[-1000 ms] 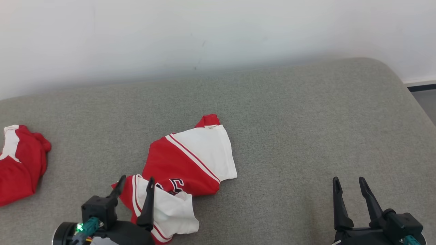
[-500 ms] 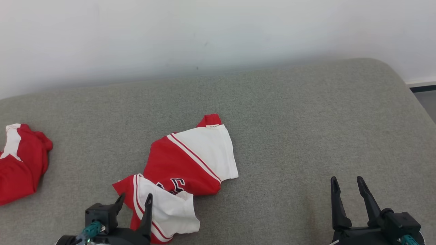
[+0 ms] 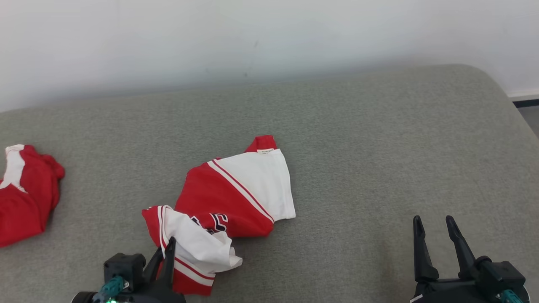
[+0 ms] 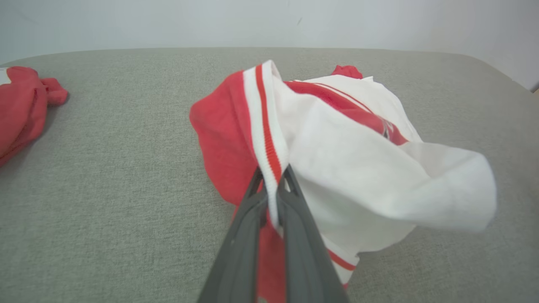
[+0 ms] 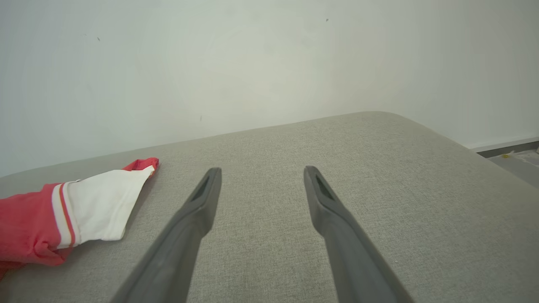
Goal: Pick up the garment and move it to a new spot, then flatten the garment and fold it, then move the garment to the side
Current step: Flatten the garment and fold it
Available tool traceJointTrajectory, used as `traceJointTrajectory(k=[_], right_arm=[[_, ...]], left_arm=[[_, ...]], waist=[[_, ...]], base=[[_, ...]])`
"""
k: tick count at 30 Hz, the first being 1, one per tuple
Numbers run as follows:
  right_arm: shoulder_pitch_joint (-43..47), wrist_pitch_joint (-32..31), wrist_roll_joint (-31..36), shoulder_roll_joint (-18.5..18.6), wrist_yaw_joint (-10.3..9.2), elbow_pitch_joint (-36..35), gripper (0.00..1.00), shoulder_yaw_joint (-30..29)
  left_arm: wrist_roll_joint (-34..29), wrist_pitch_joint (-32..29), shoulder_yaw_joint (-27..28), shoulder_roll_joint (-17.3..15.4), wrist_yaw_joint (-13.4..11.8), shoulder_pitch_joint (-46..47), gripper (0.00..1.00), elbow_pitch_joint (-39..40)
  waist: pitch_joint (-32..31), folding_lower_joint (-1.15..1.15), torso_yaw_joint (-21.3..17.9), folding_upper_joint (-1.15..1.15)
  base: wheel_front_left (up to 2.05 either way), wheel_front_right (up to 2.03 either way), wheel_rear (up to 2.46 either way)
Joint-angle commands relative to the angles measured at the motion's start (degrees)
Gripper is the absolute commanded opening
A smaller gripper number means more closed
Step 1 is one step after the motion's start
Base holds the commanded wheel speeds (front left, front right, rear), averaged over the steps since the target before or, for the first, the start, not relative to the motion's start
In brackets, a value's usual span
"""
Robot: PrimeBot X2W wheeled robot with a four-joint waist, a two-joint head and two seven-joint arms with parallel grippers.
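Head camera: high, looking forward and down across the grey cushion to the far wall. Left wrist camera: low and near, looking along the left gripper at the garment. Right wrist camera: low, looking along the right gripper toward the wall. All views share garment, cushion and wall; head and left wrist views share the red cloth at left.

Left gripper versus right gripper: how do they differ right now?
The left gripper is shut on the garment, at its striped edge; the right gripper is open and holds nothing. The left gripper is at the garment; the right gripper is over bare grey cushion, apart from it. Both have two dark fingers.
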State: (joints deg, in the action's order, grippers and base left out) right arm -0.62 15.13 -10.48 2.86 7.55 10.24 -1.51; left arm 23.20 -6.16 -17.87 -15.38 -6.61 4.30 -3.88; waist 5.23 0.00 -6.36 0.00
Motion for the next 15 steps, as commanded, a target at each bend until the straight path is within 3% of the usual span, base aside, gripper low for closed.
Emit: traceJointTrajectory(k=[1,6,13,14,15], right_arm=[[0.22,0.03,0.1,0.06,-0.13,0.06,1.0,0.22],[-0.1,0.03,0.35,0.05,-0.13,0.28,1.0,0.65],[0.11,0.03,0.79,0.06,-0.13,0.45,1.0,0.62],[0.18,0.03,0.92,0.06,-0.13,0.53,1.0,0.57],[0.21,0.03,0.97,0.06,-0.13,0.6,1.0,0.52]], left_arm=[[0.04,0.87,0.15,0.26,-0.38,-1.07,0.0,1.16],[1.21,3.83,0.43,1.28,-0.45,-3.64,0.0,2.11],[3.43,7.28,0.19,3.46,0.29,-7.17,0.0,-2.37],[3.48,7.57,-0.09,3.73,0.45,-7.59,0.2,-3.65],[3.4,8.21,-0.36,3.97,0.51,-7.79,0.75,-4.48]], waist=[[-0.32,0.0,1.68,0.0],[-0.82,0.0,4.0,0.0],[-1.24,0.0,5.35,0.0],[-1.31,0.0,5.45,0.0],[-1.37,0.0,5.53,0.0]], base=[[0.0,0.0,0.0],[0.0,0.0,0.0],[0.0,0.0,0.0],[0.0,0.0,0.0],[0.0,0.0,0.0]])
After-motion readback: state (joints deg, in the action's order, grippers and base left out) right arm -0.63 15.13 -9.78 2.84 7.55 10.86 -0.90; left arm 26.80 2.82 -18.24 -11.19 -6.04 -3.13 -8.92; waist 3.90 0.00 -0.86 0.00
